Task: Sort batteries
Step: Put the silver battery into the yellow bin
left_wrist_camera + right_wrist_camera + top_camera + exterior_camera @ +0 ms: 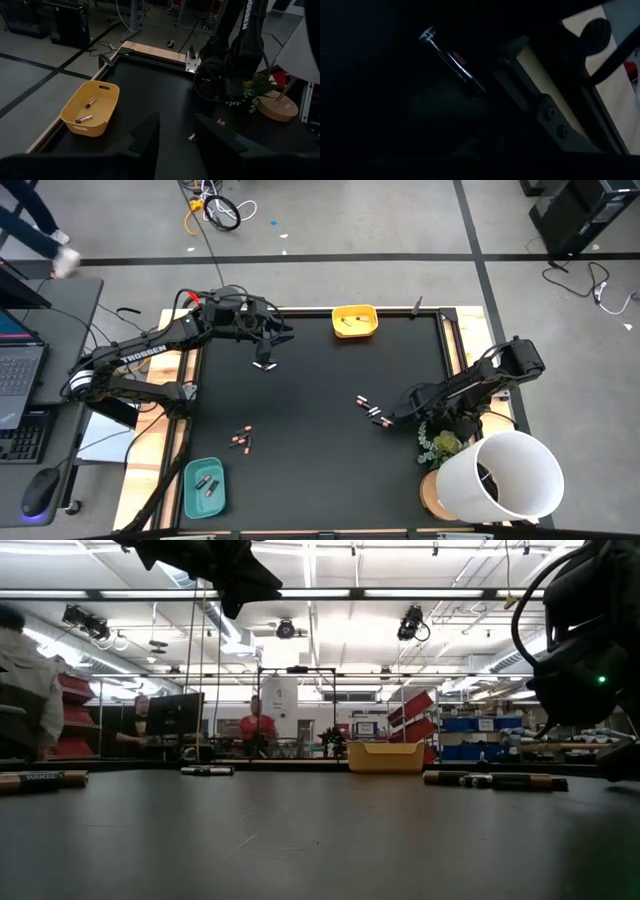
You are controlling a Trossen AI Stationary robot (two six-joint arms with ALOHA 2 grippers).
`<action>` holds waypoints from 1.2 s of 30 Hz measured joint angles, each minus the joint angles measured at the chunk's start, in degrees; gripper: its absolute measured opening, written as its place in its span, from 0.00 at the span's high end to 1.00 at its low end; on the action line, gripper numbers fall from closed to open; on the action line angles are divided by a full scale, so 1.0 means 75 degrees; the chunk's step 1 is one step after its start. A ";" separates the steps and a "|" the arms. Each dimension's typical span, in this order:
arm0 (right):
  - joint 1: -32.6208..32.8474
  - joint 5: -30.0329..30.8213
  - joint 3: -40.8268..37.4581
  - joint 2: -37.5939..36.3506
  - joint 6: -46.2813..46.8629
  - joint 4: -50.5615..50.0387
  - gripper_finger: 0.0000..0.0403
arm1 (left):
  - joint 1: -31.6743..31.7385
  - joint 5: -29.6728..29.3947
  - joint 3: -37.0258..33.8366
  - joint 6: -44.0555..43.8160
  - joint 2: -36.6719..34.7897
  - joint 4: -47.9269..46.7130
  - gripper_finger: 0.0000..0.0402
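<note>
Small batteries lie in loose groups on the black mat: a pair [241, 441] near the left, and a few [371, 409] right of the middle, seen also in the low view [494, 780]. Two batteries [87, 110] lie in the yellow tray [354, 321] at the far edge, and two in the teal tray [204, 486] at the near left. My left gripper [175, 137] hovers open above the mat's far left part [265, 352], with nothing between its fingers. My right gripper [392, 417] is low beside the right-hand batteries; its wrist view shows one silvery battery [452, 60] close by.
A white cylinder [510, 475] on a wooden base, with a small plant [440, 443], stands at the near right corner. The mat's raised wooden border [570, 100] runs close to my right arm. People sit in the room beyond the table [258, 725].
</note>
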 joint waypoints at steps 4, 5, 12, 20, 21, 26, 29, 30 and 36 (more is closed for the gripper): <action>-0.0163 0.0336 -0.0017 0.0002 -0.0432 -0.0093 0.93 | 0.0000 0.0002 0.0000 0.0000 0.0000 -0.0003 0.66; -0.0211 0.0391 -0.0020 0.0002 -0.0508 -0.0105 0.93 | 0.0000 0.0000 0.0000 -0.0001 0.0000 -0.0002 0.66; -0.0261 0.0501 -0.0006 0.0002 -0.0667 -0.0137 0.93 | 0.0000 0.0000 0.0000 -0.0003 0.0000 -0.0003 0.66; -0.0414 0.1328 0.0152 0.0013 -0.0606 -0.0248 0.93 | 0.0000 0.0000 0.0000 -0.0006 -0.0003 0.0003 0.66; -0.0442 0.1349 0.0152 0.0013 -0.0602 -0.0245 0.93 | 0.0000 0.0000 0.0000 -0.0006 -0.0003 -0.0003 0.66; -0.0596 0.1369 0.0152 0.0013 -0.0537 -0.0226 0.93 | 0.0000 0.0000 0.0000 -0.0006 -0.0003 0.0000 0.66; -0.0750 0.1382 0.0152 0.0013 -0.0493 -0.0206 0.93 | 0.0000 0.0002 0.0000 -0.0005 -0.0003 0.0000 0.66; -0.0837 0.1387 0.0152 0.0013 -0.0480 -0.0201 0.93 | 0.0000 0.0001 0.0000 0.0000 -0.0003 -0.0003 0.66; -0.1282 0.1522 0.0213 0.0013 -0.0458 -0.0181 0.93 | 0.0000 0.0003 0.0000 0.0003 -0.0003 0.0000 0.66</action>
